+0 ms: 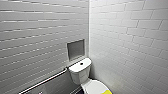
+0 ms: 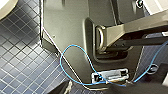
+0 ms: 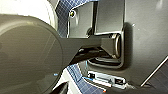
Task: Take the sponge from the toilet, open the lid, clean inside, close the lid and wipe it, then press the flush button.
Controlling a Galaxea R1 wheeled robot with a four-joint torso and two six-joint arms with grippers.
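Right of the toilet (image 1: 80,72) at six o'clock, the sponge (image 1: 107,92) lies on the lid (image 1: 93,87) at five o'clock, probably light and squashy, best pinched mid-body; whether my left gripper (image 2: 65,88) or right gripper (image 3: 60,88) is clenched, I cannot tell.

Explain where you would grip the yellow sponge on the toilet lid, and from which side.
Probably from above, pinching the sponge across its two side faces: it lies flat on the closed lid, so nothing can get under it. Little of it shows, so the best grip line is unclear.
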